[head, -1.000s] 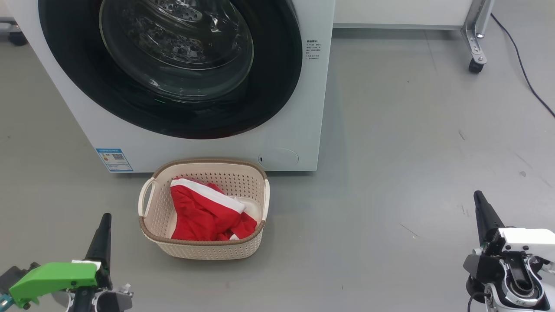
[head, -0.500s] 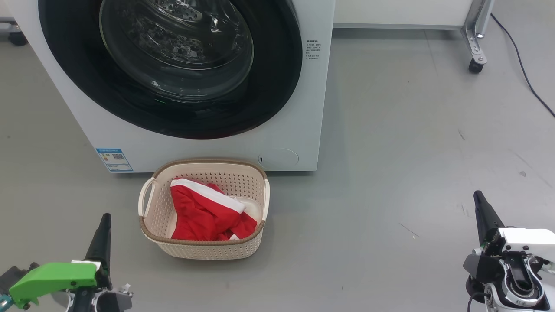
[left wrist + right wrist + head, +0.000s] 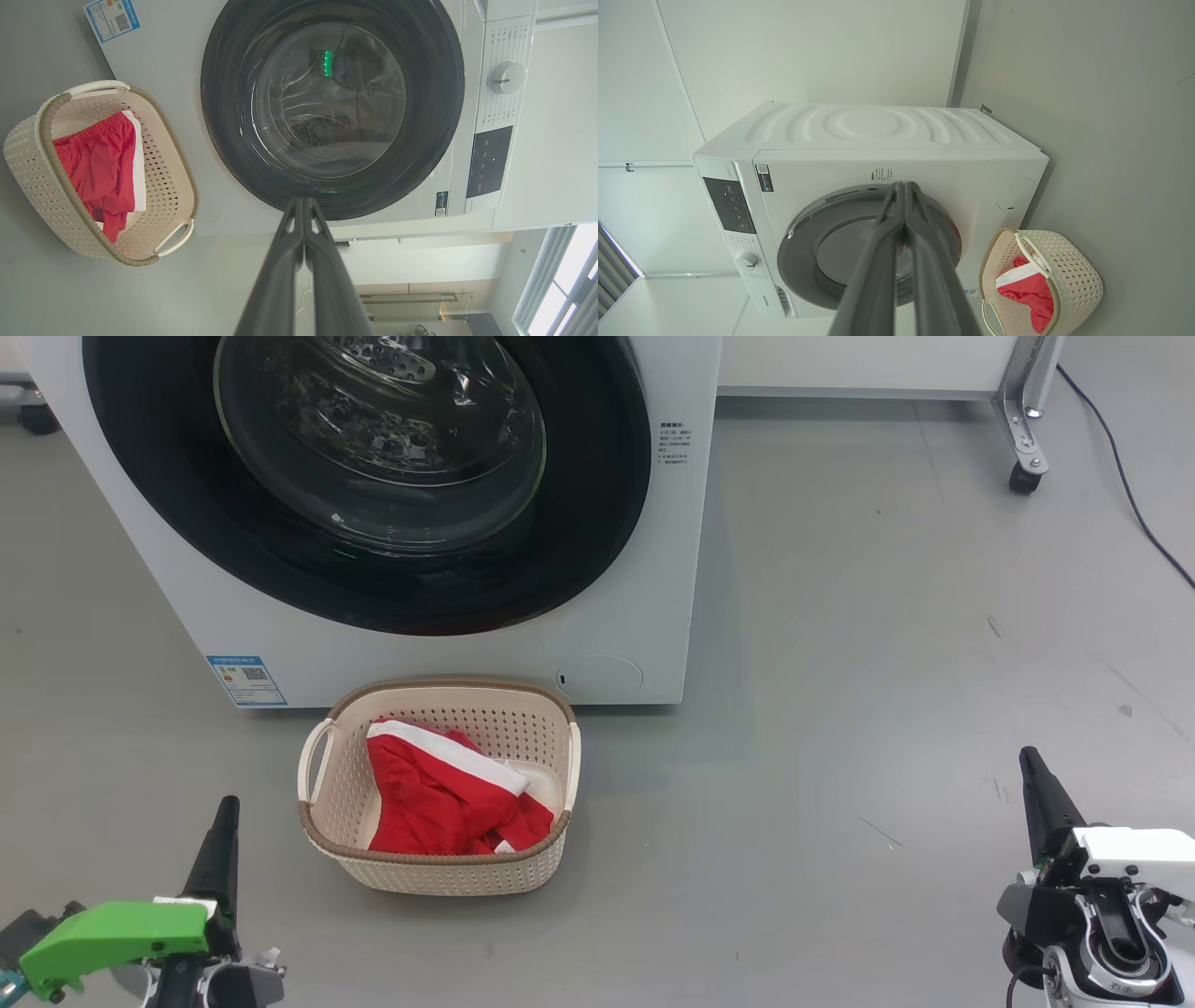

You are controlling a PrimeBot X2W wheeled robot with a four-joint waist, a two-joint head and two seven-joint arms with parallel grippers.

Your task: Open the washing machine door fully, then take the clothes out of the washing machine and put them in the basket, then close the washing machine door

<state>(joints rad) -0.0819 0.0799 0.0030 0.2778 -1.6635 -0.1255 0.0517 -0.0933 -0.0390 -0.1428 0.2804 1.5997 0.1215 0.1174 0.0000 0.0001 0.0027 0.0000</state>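
Note:
The white washing machine (image 3: 644,616) stands at the upper left of the head view, and its round black-rimmed door (image 3: 364,569) lies shut flat against the front. On the floor just before it sits the cream basket (image 3: 439,877), with the red clothes (image 3: 439,798) and their white band lying inside. My left gripper (image 3: 227,803) is shut and empty at the lower left, clear of the basket. Far off at the lower right, my right gripper (image 3: 1029,754) is shut and empty too. The left wrist view shows the door (image 3: 224,116), the basket (image 3: 32,168) and the clothes (image 3: 100,172).
Grey floor (image 3: 887,644) spreads to the right of the machine. A metal frame leg on a caster (image 3: 1024,476) stands at the upper right, with a dark cable (image 3: 1130,504) trailing beside it. A white wall panel runs behind the machine.

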